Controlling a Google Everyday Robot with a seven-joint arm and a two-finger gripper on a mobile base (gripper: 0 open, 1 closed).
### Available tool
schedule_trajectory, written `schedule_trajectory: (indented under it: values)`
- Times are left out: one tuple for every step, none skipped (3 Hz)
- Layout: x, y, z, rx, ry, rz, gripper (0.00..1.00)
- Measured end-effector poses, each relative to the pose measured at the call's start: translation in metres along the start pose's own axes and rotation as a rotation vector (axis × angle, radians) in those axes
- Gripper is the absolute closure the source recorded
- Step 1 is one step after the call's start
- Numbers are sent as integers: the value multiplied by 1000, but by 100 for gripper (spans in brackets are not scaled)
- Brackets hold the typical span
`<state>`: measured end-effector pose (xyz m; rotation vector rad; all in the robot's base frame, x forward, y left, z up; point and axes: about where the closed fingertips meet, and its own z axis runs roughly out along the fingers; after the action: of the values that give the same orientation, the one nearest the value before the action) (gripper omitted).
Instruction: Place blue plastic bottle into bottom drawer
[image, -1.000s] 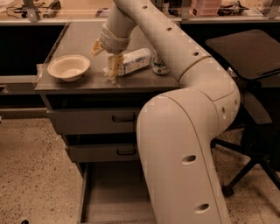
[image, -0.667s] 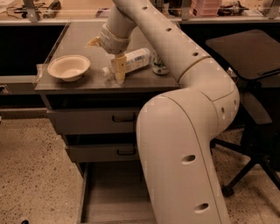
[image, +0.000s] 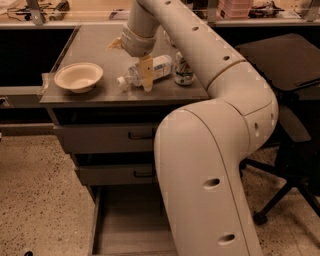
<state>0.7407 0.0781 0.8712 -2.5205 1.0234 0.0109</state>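
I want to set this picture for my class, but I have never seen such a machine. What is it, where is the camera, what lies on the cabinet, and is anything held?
The big cream shape is a robot arm, one arm on a mobile base. There is only one camera. It looks down past the arm, which fills the foreground; where it is mounted cannot be told.

At the arm's far end is the gripper, its grasping part. It is lowered onto a clear plastic bottle that lies on its side on the grey cabinet. Whether the bottle is actually gripped cannot be seen.

Also on the cabinet top are a pale bowl to the left and a can standing just right of the bottle.

Below, the bottom drawer is pulled open. That is where the bottle should go. A chair stands to the right.
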Motion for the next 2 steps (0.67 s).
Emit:
schedule_trajectory:
  values:
    - [26,9,-6,-43,91,68,2]
    - [41,12,-7,-67,149,103,23]
